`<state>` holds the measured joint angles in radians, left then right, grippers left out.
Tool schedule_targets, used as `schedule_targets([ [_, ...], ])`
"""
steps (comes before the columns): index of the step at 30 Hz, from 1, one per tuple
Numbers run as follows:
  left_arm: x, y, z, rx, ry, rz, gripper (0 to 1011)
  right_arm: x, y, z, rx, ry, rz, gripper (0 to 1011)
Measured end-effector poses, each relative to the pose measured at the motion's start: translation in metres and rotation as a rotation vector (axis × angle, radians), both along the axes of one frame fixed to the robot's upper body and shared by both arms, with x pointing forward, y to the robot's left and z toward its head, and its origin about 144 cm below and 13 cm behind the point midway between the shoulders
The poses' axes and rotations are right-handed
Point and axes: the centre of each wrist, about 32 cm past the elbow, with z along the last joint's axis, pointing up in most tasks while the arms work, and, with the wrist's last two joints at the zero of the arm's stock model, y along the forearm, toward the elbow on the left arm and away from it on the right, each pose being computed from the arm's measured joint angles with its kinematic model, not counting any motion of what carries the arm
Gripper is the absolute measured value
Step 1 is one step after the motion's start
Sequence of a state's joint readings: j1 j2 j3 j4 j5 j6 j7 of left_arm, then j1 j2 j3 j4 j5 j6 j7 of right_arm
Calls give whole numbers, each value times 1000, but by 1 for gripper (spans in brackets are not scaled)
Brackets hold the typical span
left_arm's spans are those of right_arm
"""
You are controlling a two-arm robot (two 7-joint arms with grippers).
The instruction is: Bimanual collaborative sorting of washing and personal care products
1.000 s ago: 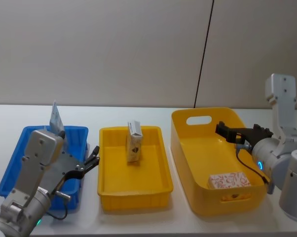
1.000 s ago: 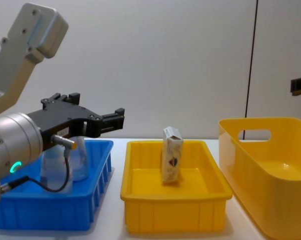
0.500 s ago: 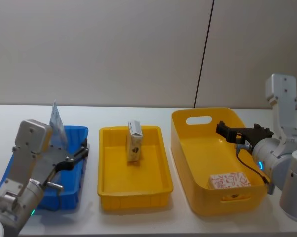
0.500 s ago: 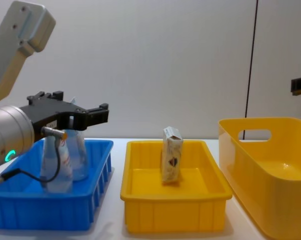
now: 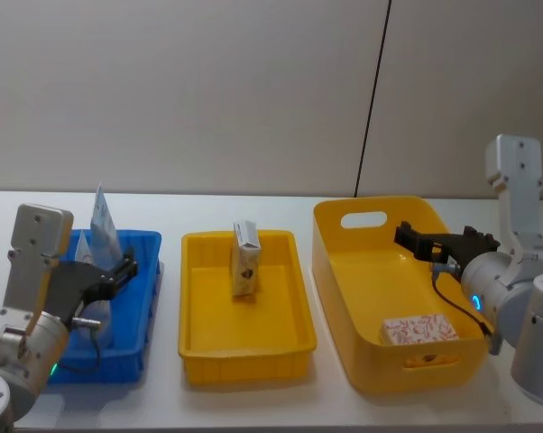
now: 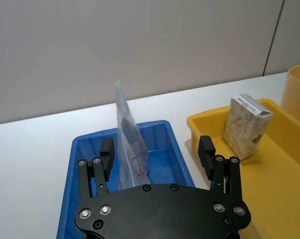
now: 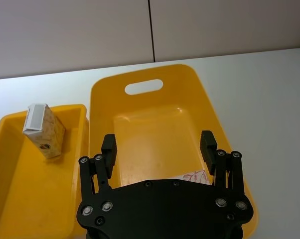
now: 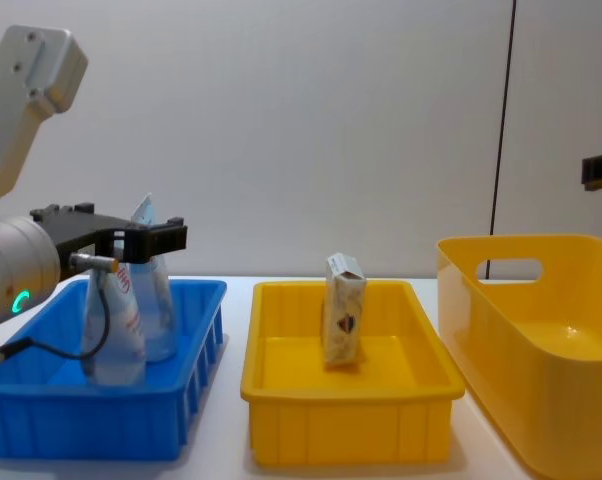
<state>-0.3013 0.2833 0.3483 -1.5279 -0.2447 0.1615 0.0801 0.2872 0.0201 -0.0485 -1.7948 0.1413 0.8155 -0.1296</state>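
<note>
The left claw (image 6: 156, 149) has moved to the left over the last second. It was stretched out past the blue bin (image 8: 101, 425) toward the middle of the desk (image 5: 253, 406); now it hangs above the bin's near end, its fingers spread and nothing between them. Just ahead of the claw and a little below it, the two pouches (image 8: 116, 320) stand upright in the blue bin, one close behind the other. Farther ahead and off to its right side, the carton (image 5: 245, 262) stands upright in the yellow tray (image 5: 244, 347), untouched.

The right claw (image 7: 158, 143) has not moved. It hovers released and empty over the deep yellow bin (image 5: 371, 361), and a patterned box (image 5: 418, 329) lies below and behind it, at the bin's near end.

To me this looks like a drop-off finished: the pouches are sorted, the left arm is moving left, and the next pick has not begun.
</note>
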Motion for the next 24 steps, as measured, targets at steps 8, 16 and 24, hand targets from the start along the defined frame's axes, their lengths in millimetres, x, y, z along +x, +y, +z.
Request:
schedule_targets([
  [8, 8, 0, -2, -26, 49, 56, 1001, 0, 0, 0, 0, 0, 0, 1004],
  [16, 12, 0, -5, -41, 85, 93, 1001, 0, 0, 0, 0, 0, 0, 1004],
  [24, 15, -1, -9, -50, 111, 107, 980, 0, 0, 0, 0, 0, 0, 1004],
])
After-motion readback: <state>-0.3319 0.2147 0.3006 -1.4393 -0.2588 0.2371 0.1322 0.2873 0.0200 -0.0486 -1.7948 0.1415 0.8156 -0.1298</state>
